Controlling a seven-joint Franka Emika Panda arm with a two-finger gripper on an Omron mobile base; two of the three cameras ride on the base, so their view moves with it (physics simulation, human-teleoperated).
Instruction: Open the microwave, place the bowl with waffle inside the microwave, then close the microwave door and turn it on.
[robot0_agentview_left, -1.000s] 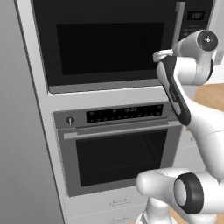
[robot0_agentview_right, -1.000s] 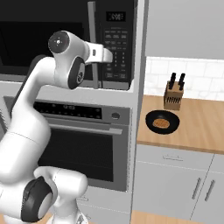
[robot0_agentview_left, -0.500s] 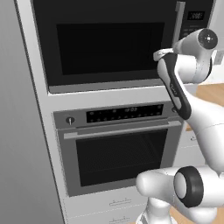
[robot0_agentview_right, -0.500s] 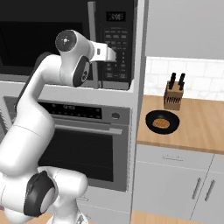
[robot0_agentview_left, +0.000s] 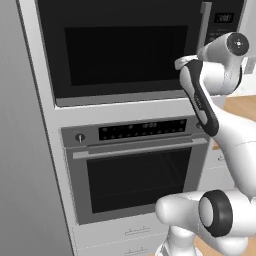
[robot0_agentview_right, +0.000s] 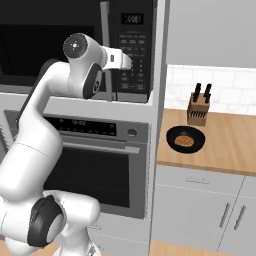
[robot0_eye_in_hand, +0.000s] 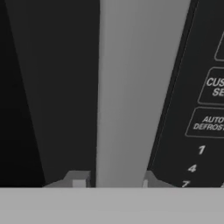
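Gripper (robot0_eye_in_hand: 113, 181) position: at the vertical silver bar handle (robot0_eye_in_hand: 131, 87) of the microwave door (robot0_eye_in_hand: 52, 87). In the hand view the two fingertips (robot0_eye_in_hand: 78, 179) stand one on each side of the bar, right against its edges, so the jaws are closed around the handle. Actual pad contact sits at the bottom margin of that view and cannot be confirmed.

View differences:
- Hand view: shows the handle close up, with the dark door panel on one side and the black keypad strip (robot0_eye_in_hand: 197, 109) on the other.
- Left base view: shows the full microwave (robot0_agentview_left: 125, 50) window, the door shut, and the steel-fronted oven (robot0_agentview_left: 135, 170) below it. The arm's forearm covers the hand here.
- Right base view: shows the wooden counter (robot0_agentview_right: 225, 145) to the right of the appliance column. On it stand a black bowl (robot0_agentview_right: 185, 139) holding the waffle (robot0_agentview_right: 184, 141) and, behind it, a knife block (robot0_agentview_right: 198, 110). The bowl is well apart from the microwave.

Legible writing, hand view keypad: partial words "CUS" over "SE", "AUTO DEFROST", and the digits 1, 4, 7. The small display (robot0_agentview_right: 133, 19) above the keypad in the right base view is too small to read.
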